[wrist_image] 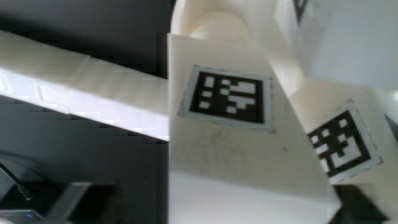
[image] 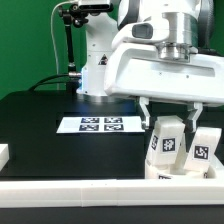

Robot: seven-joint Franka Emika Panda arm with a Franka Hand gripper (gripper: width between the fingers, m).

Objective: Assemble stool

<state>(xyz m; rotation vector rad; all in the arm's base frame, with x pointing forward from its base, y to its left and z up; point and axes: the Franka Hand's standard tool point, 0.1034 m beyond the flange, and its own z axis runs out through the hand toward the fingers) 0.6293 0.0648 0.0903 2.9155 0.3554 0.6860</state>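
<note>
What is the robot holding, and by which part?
Nothing, it seems. The end effector stands open around the top of one white stool leg, with its fingers apart from the leg's sides.

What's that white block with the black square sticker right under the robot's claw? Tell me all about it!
It is a stool leg, a short blocky piece that looks like white plastic, with a black-and-white square tag on its front. It stands upright near the border rail, between the fingers of the gripper. The jaws look spread around its top; I cannot tell whether they touch it. A second tagged leg stands close beside it, on the exterior view's right. The wrist view shows the tag up close.
</note>
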